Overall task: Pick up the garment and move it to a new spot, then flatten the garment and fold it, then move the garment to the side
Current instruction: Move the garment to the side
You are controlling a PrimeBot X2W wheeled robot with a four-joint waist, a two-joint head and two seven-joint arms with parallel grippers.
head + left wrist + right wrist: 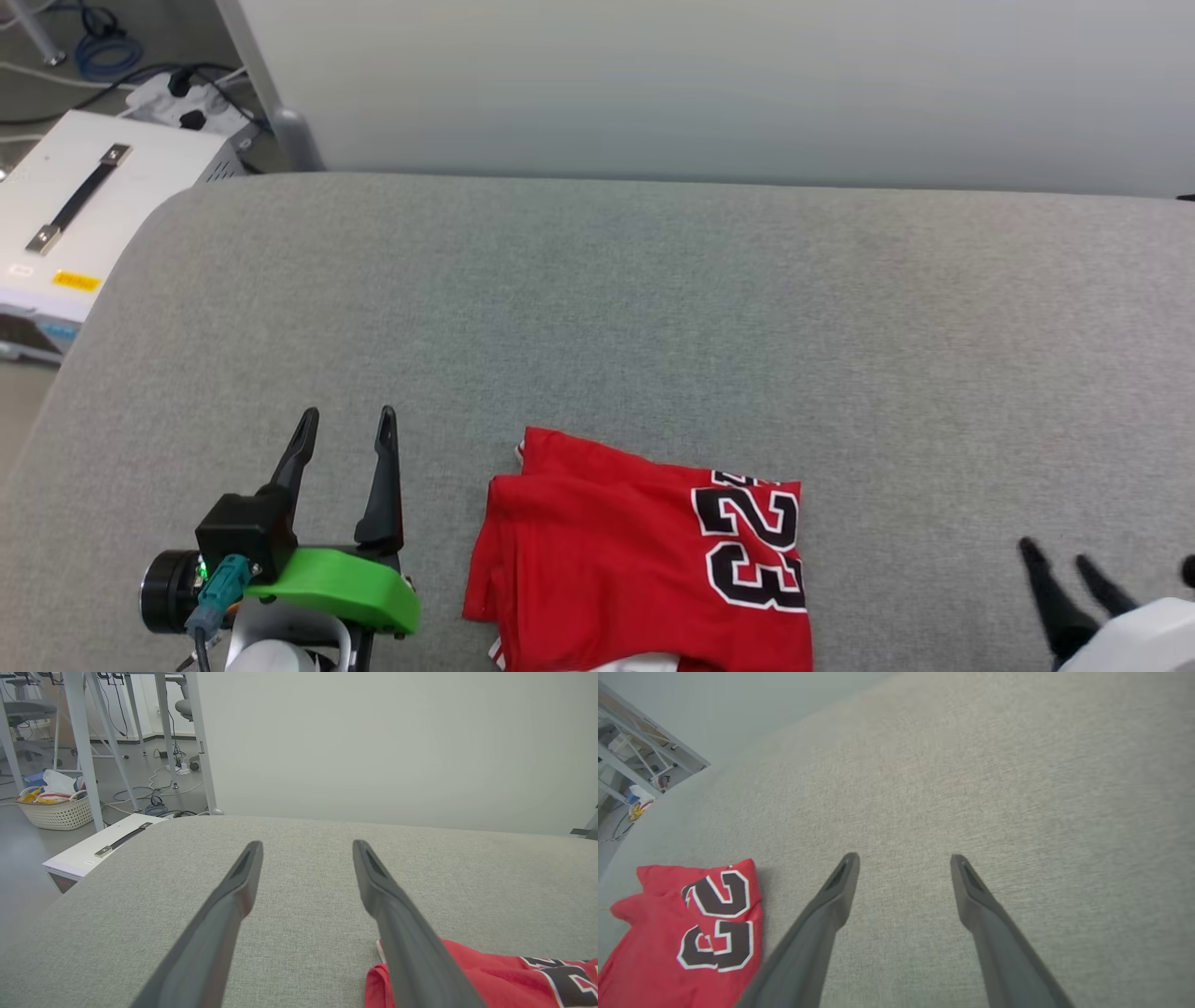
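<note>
The garment [607,551] is a red jersey with a black, white-outlined "23". It lies folded into a rough rectangle on the grey cloth surface [653,308], near its front edge, with a strip of white showing at its bottom. My left gripper [345,420] stands open to the left of it, apart from the cloth, empty. My right gripper [1055,551] is open at the lower right, well clear of the jersey. In the left wrist view the garment [504,975] lies beside the right finger. The right wrist view has the garment [686,938] at lower left, with my right gripper [903,858] empty over bare cloth.
A pale wall [728,84] runs behind the surface. A white box with a black handle [84,205] stands off the left edge, with cables and a power strip [177,98] on the floor behind it. A wicker basket [56,807] sits among table legs farther left.
</note>
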